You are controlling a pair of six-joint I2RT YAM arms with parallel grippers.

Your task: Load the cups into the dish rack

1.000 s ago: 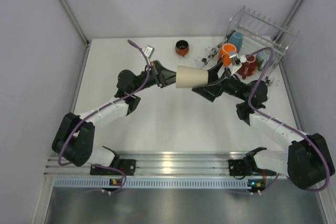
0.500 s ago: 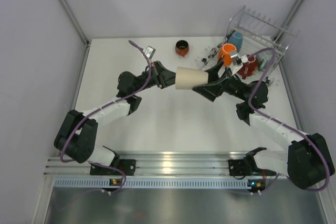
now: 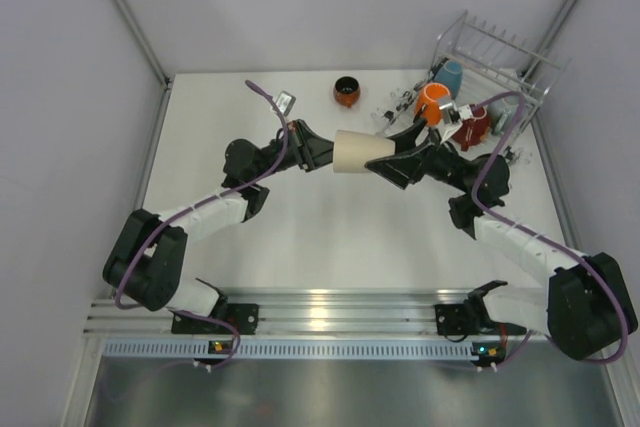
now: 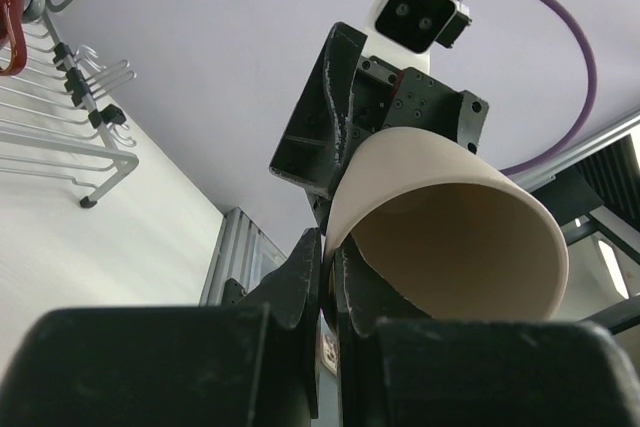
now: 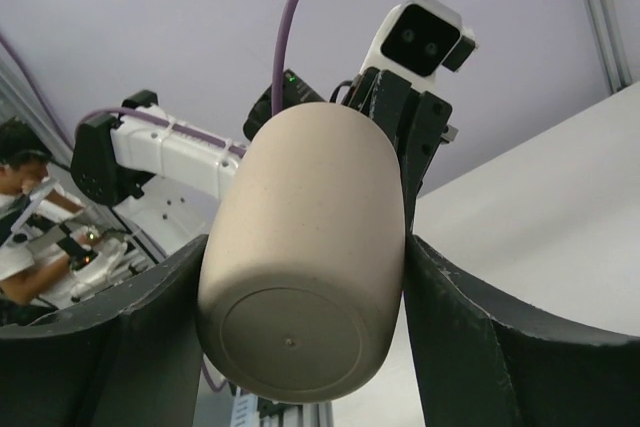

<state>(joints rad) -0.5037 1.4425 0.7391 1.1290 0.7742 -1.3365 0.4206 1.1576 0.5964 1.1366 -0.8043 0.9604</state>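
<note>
The beige tumbler [image 3: 358, 151] lies on its side in the air above the table's middle, held between both arms. My left gripper [image 3: 322, 150] is shut on its rim, one finger inside and one outside [image 4: 332, 257]. My right gripper [image 3: 397, 153] grips the tumbler's base end, its fingers [image 5: 470, 327] pressed against both sides of the tumbler [image 5: 310, 247]. The dish rack [image 3: 490, 52] stands at the back right. An orange cup [image 3: 432, 99], a red mug [image 3: 470, 127] and a light blue cup [image 3: 450, 74] sit at its near left side. A dark-and-orange cup [image 3: 346, 91] stands on the table at the back centre.
The rack's wire tines [image 4: 60, 117] show at the left of the left wrist view. Grey walls close the table on the left, back and right. An aluminium rail [image 3: 330, 307] runs along the near edge by the arm bases.
My right gripper has moved in along the tumbler's base end and its fingers have closed onto its sides. The tumbler and left gripper have hardly moved.
</note>
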